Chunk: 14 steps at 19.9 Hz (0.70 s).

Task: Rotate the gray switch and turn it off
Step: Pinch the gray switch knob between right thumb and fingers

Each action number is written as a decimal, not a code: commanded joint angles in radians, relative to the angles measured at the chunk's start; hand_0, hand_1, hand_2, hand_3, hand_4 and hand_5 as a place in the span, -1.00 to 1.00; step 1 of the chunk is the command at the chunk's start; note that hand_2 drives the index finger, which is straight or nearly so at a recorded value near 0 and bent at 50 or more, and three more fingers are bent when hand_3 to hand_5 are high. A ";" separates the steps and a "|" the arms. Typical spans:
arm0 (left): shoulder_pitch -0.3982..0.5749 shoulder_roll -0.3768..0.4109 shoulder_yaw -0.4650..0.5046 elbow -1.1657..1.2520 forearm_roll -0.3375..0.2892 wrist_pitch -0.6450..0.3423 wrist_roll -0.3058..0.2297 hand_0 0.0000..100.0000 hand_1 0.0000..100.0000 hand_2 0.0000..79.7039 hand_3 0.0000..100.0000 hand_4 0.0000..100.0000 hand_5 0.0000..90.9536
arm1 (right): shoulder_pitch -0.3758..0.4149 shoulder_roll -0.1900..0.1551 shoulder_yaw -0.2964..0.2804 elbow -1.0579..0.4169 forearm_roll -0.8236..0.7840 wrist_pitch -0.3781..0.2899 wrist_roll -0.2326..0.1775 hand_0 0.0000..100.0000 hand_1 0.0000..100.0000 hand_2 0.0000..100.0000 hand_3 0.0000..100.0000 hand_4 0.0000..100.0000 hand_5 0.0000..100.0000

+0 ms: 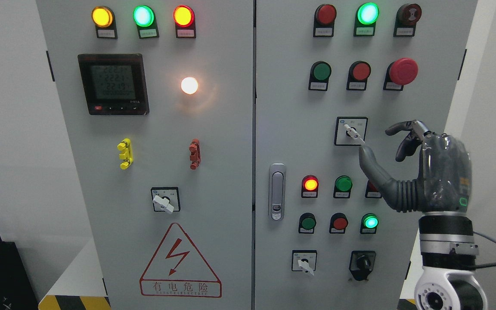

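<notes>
- Right hand (420, 159) rises from the 5 o'clock corner of the view, fingers loosely spread and grasping nothing; its thumb (370, 161) reaches up-left, tip touching or just short of the switch (351, 131) lever's lower end, and I cannot tell which. The other fingers curl apart at about 2 o'clock from the thumb tip.
- Left hand is out of view.
- Switch sits on the right door, a little right of the view's centre, in a black-framed plate; its pale lever slants from 10 to 4 o'clock.
- Risk: with only a thumb tip at the lever's end, I judge a push could slide off the narrow tip and leave the switch unturned.
- Risk: no finger backs the lever from the other side, so a turn may stop short of the off mark, or overshoot.
- Risk: the red mushroom button (403, 71) stands at 1 o'clock from the switch, above the curled fingers; a hand lifting as it twists could bump it.
- Risk: small buttons (343, 184) at 6 o'clock lie close by the thumb's base; a sagging wrist could press one.
</notes>
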 commanded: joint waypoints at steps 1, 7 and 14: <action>0.000 0.000 -0.002 0.015 0.000 0.000 0.000 -0.76 -0.22 -1.00 -1.00 -1.00 -1.00 | -0.018 0.079 0.039 0.010 0.034 0.032 -0.003 -0.74 -0.27 0.07 0.75 0.68 0.93; 0.000 0.000 -0.002 0.014 0.000 0.000 -0.002 -0.76 -0.22 -1.00 -1.00 -1.00 -1.00 | -0.035 0.076 0.027 0.035 0.038 0.037 -0.006 -0.79 -0.30 0.09 0.76 0.70 0.95; 0.000 0.000 -0.002 0.014 0.000 0.000 -0.002 -0.76 -0.22 -1.00 -1.00 -1.00 -1.00 | -0.032 0.067 0.020 0.043 0.038 0.061 -0.008 -0.81 -0.29 0.08 0.76 0.70 0.96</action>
